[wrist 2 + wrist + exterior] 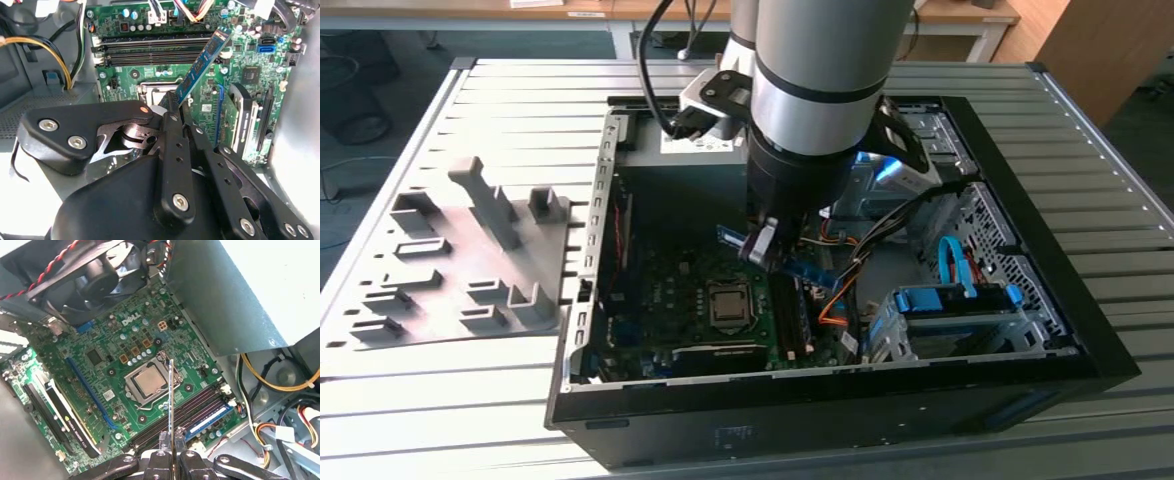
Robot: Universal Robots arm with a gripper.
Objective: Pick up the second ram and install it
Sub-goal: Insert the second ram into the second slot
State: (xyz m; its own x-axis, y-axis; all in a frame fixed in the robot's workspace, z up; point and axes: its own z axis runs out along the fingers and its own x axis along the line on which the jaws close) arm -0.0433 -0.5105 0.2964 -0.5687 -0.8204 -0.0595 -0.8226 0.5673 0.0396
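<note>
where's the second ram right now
In the second wrist view the second ram is clamped in the gripper, held above the motherboard near the CPU socket, not yet in the black slots.

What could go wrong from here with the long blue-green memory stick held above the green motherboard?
The long, thin blue-green memory stick, clamped in the black gripper, looks skewed against the long black slot rails, so it might miss or jam. Yellow and black cables beside the green motherboard could snag the arm.

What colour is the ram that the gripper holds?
The ram is blue-green, best seen in the second wrist view.
</note>
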